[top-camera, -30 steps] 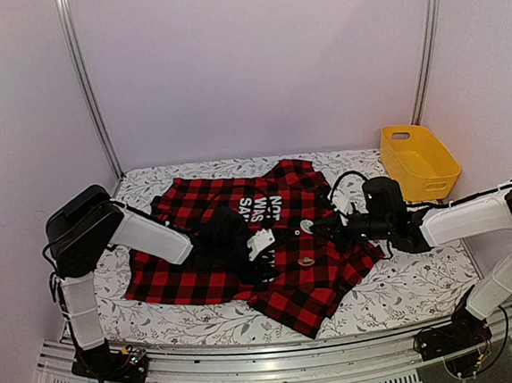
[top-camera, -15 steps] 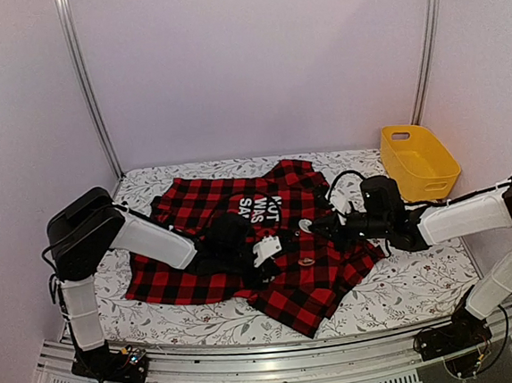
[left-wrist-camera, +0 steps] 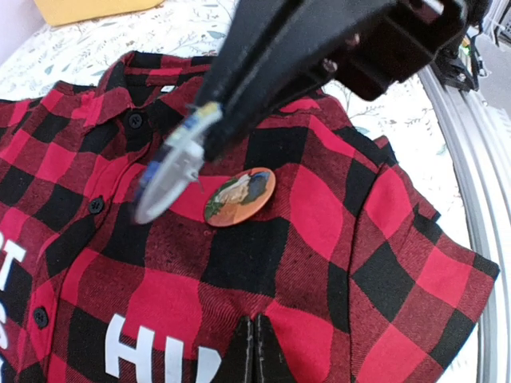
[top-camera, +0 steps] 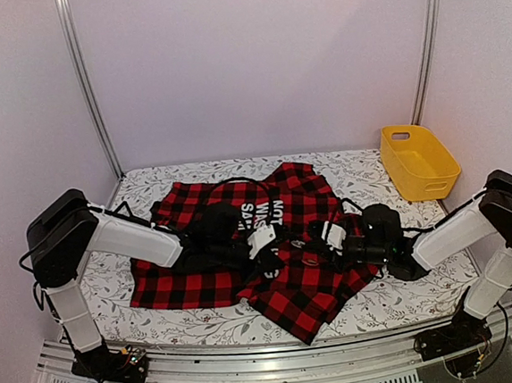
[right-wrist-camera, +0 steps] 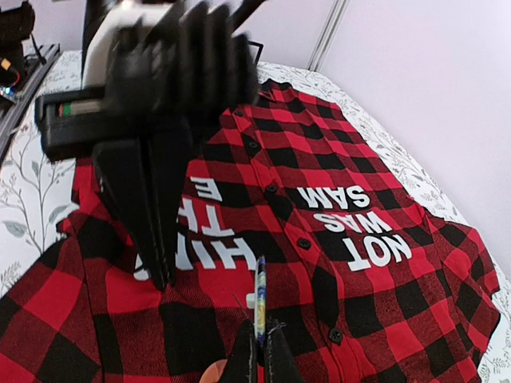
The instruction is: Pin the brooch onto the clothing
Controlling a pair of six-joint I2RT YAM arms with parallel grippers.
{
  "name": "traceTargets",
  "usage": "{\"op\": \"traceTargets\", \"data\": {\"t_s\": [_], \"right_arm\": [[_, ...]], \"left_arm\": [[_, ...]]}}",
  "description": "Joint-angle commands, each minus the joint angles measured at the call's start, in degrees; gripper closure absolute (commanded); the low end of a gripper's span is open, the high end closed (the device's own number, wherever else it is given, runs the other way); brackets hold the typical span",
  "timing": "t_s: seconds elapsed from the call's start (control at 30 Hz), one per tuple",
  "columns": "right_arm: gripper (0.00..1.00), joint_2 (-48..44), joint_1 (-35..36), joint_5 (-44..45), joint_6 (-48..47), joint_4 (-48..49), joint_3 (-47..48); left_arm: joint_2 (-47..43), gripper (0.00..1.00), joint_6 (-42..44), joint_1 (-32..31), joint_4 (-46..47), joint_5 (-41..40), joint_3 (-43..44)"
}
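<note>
On the floral worktop (top-camera: 404,291), left jaws pinch the shirt (left-wrist-camera: 319,207) taut, seemingly steadying it; right jaws grip a second brooch (left-wrist-camera: 169,174) beside the first (left-wrist-camera: 239,197).

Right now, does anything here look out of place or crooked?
The shirt lies crooked and rumpled, with one corner pointing toward the near edge. A round brooch rests on it, pinned or loose I cannot tell, while the right gripper holds a second brooch edge-on.

left arm (top-camera: 139,239) reaching in low from the left edge toward frame centre, left gripper (top-camera: 278,258) with fingers pressed together, right arm (top-camera: 444,233) stretched in from the right, right gripper (top-camera: 309,244) pinching a thin disc (right-wrist-camera: 259,299), tips near each other
</note>
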Motion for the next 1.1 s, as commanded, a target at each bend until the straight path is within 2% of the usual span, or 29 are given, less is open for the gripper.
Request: {"op": "traceTargets", "data": {"t_s": [0.0, 0.33, 1.07], "right_arm": [[1.0, 3.06, 1.65, 5.41, -9.32, 16.37, -4.19], [1.0, 10.61, 6.75, 13.48, -19.56, 19.2, -4.58], [1.0, 12.4, 9.84, 13.08, -21.44, 17.99, -5.69]], "left_arm": [[-1.47, 1.0, -1.74, -0.62, 0.58, 3.72, -0.3], [-1.11, 1.0, -1.07, -0.66, 0.27, 5.03, 0.38], [-0.27, 1.0, -0.81, -0.51, -0.12, 3.73, 0.91]]}}
